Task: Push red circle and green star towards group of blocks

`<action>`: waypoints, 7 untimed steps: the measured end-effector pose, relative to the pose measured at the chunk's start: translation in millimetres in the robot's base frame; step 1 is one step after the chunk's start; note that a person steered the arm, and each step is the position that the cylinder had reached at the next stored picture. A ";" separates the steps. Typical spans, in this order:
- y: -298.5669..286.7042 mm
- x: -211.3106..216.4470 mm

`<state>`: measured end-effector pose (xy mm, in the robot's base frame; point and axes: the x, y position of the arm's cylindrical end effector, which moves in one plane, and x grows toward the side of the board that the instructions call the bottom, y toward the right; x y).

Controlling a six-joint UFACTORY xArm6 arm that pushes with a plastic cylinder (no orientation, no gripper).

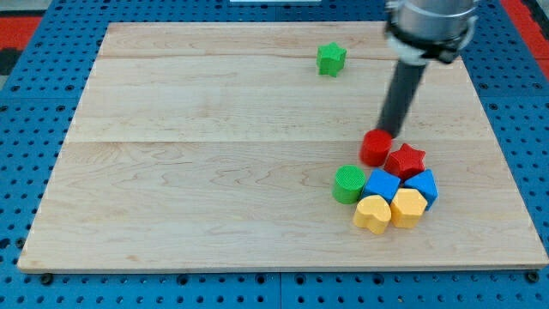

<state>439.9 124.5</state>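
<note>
The red circle [374,148] lies at the view's right, touching the red star [406,160] at the top of the group of blocks. My tip [388,131] is at the red circle's upper right edge, touching it or nearly so. The green star [330,58] sits alone near the view's top, well above the group. The group also holds a green circle [348,184], a blue block [381,184], another blue block [424,184], a yellow heart [372,214] and a yellow block [407,208].
The wooden board [197,172] lies on a blue perforated table [34,103]. The arm's grey body [429,21] hangs over the board's top right corner.
</note>
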 end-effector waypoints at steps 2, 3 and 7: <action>54.8 -161.4; 26.7 -232.1; -27.4 -151.1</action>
<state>288.7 97.1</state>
